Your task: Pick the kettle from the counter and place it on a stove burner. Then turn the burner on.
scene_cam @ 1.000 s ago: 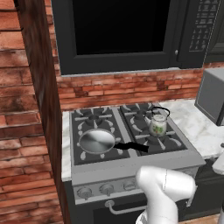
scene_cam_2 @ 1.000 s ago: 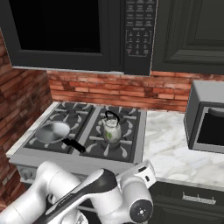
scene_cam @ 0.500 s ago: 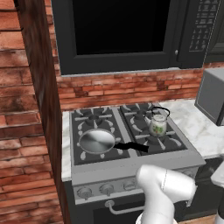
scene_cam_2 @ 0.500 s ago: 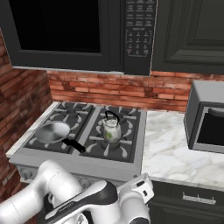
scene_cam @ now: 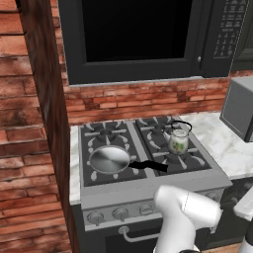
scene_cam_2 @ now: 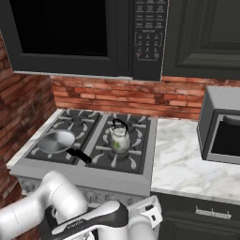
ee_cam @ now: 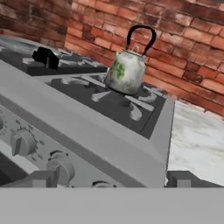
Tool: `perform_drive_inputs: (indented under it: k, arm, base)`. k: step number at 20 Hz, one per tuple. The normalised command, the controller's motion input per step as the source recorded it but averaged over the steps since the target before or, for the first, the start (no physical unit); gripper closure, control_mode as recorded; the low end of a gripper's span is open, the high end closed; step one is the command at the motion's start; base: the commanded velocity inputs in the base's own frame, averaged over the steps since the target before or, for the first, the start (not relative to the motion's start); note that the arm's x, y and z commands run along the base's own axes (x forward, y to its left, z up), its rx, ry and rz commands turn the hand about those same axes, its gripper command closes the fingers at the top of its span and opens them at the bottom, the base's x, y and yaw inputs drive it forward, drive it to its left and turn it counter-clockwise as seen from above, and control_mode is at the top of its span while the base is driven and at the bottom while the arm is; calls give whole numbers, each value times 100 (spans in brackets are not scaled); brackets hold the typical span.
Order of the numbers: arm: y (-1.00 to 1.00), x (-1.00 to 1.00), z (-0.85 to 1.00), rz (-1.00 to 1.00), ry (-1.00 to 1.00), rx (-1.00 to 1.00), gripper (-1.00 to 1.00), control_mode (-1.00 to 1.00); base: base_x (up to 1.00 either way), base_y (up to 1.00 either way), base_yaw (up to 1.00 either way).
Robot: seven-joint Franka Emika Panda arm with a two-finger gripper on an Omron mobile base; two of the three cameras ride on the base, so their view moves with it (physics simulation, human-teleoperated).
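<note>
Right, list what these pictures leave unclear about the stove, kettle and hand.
- Knobs: too small in the left base view to read their setting; in the right base view the arm covers most of the front panel.
- Burner under the kettle: hidden by the kettle's body, so flame cannot be judged.
- Hand: just the two tips show in the hand view, cut off by the bottom edge; they look apart, holding nothing.
- Pan: cut by the left edge of the hand view.

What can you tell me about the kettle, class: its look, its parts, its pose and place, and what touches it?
The kettle is small, rounded and pale with green speckles, a silvery lid, a short spout and a thin black wire handle arching upright over it. It stands upright on the grey grate of the stove burner on the stove's right half, nearer the white counter than the frying pan is. Only the grate touches it.
</note>
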Motion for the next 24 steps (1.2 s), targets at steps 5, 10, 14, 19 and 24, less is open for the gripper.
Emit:
perform_drive_inputs:
  k: [5, 10, 14, 19, 24]
  arm:
    - [0, 0, -34, -1, 0, 16, -100, -100]
    - [0, 0, -36, -2, 0, 21, -100, -100]
    - [0, 0, -30, -2, 0, 23, -100, -100]
    - [0, 2, -10, 0, 0, 20, -100, -100]
    - [0, 15, 0, -1, -1, 17, -100, -100]
  base:
    - [0, 0, 0]
    - [0, 0, 0]
    - [0, 0, 0]
    - [0, 0, 0]
    - [0, 0, 0]
